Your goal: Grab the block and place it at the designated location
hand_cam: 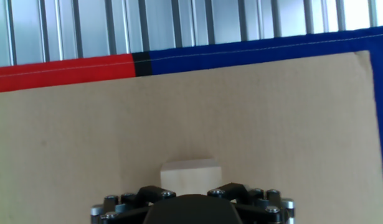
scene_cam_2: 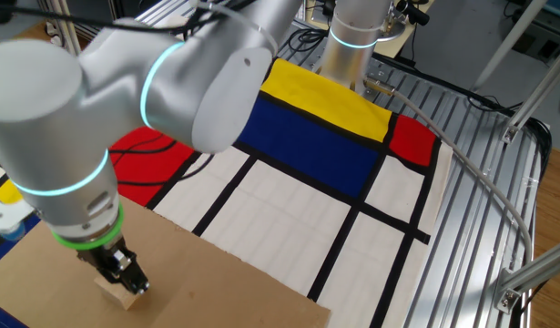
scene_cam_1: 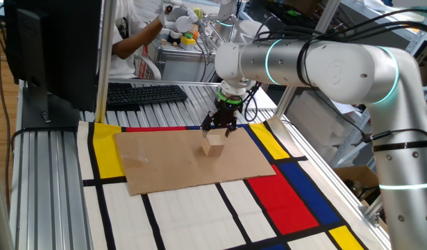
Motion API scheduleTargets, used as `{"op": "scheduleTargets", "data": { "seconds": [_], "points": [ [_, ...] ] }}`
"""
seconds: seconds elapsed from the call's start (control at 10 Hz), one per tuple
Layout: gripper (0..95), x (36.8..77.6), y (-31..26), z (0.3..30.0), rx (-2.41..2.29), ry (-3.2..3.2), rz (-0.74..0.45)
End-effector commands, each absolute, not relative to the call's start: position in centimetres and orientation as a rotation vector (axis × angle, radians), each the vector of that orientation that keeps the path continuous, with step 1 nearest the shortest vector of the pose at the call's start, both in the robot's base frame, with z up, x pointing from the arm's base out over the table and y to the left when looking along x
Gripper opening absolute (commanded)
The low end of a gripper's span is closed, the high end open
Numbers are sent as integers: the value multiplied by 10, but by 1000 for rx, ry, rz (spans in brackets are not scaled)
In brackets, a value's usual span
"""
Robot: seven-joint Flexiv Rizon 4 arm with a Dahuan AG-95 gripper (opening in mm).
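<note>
Sitting on the brown cardboard sheet (scene_cam_1: 164, 163), the block (scene_cam_1: 214, 144) lies directly beneath the gripper (scene_cam_1: 219, 128), slightly toward the near side in one fixed view. The fingers seem to hover just above it or touch its top; they are spread, not clamped on the block, though the hand view shows only the block's top edge (hand_cam: 190, 174) peeking past the gripper body. As a cube, it has no long axis to align with. No dot marking the target is visible. Bare cardboard surrounds the block on all sides, its edges well away.
</note>
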State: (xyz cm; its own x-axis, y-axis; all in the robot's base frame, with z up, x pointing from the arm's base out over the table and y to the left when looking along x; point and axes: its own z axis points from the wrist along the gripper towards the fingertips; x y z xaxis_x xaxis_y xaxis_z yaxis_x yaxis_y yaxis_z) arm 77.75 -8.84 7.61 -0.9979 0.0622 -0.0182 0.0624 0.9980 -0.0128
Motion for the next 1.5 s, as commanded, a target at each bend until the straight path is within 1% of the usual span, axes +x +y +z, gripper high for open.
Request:
{"op": "scheduleTargets", "data": {
  "seconds": [0.1, 0.5, 0.9, 1.1, 1.2, 1.4, 1.5],
  "points": [
    [760, 773, -91, 86, 89, 3130, -19],
    [0, 763, -97, 101, 40, 3166, 9],
    [0, 739, -93, 109, 37, 3168, 19],
    [0, 733, -94, 112, 77, 3172, 95],
    [0, 731, -96, 114, 33, 3179, 60],
    [0, 731, -97, 115, 30, 3170, 55],
    [0, 730, -97, 115, 41, 3172, 72]
  ]
}}
